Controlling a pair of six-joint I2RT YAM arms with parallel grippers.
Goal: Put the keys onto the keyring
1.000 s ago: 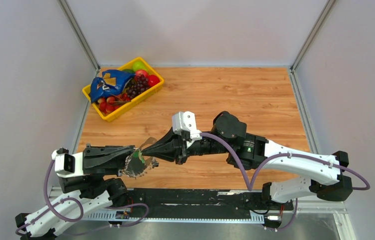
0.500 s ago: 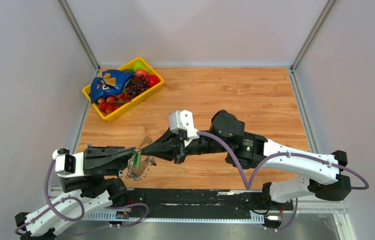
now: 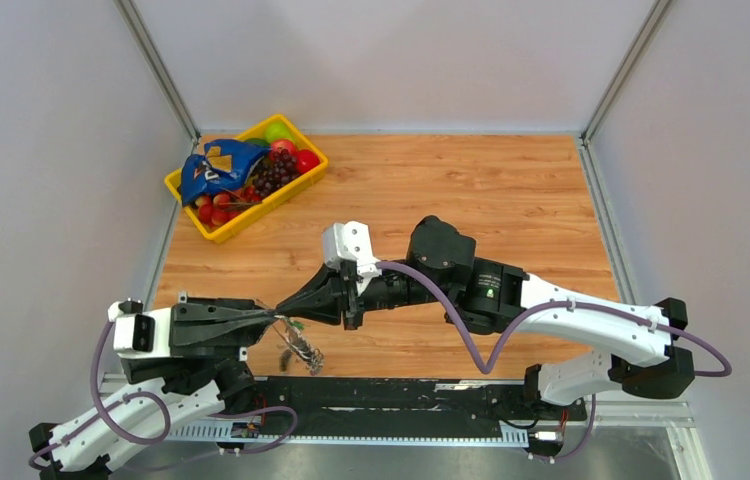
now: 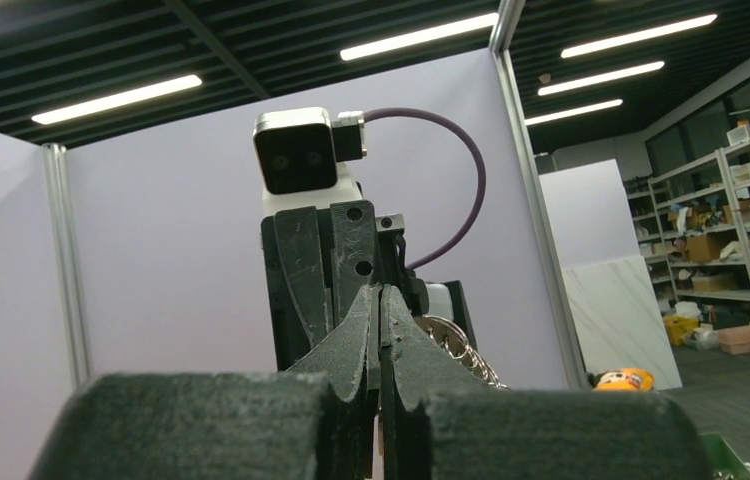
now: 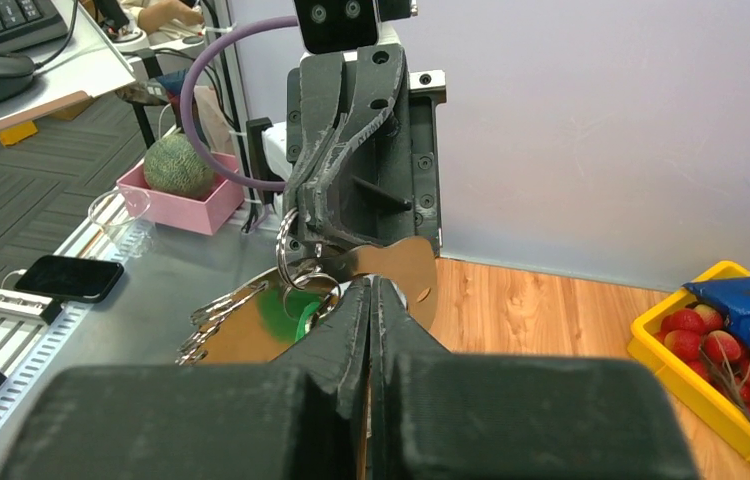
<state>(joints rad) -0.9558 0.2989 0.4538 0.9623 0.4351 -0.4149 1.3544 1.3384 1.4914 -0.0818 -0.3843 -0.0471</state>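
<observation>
Over the table's near left part my two grippers meet tip to tip. Seen from the right wrist, the left gripper (image 5: 317, 238) is shut on the keyring (image 5: 296, 262), a cluster of silver rings hanging from its fingertips. A thin, flat, shiny brown-looking plate (image 5: 396, 268) and a tiny green piece (image 5: 303, 318) hang with it, and small silver rings (image 5: 213, 312) stick out to the left. My right gripper (image 5: 371, 286) is shut, with a sliver of that plate between its jaws. From above, the bunch (image 3: 301, 350) dangles below the left gripper (image 3: 273, 318) and right gripper (image 3: 287, 306).
A yellow basket (image 3: 251, 222) with fruit and a blue chip bag (image 3: 213, 168) stands at the back left. A black rail (image 3: 381, 395) runs along the near edge. Off the table are a pink tray (image 5: 176, 205) holding a melon and a phone (image 5: 66, 277).
Both grippers have stayed in about the same place, still tip to tip. The bunch, earlier spread wide under the tips, now hangs narrow and lower.
</observation>
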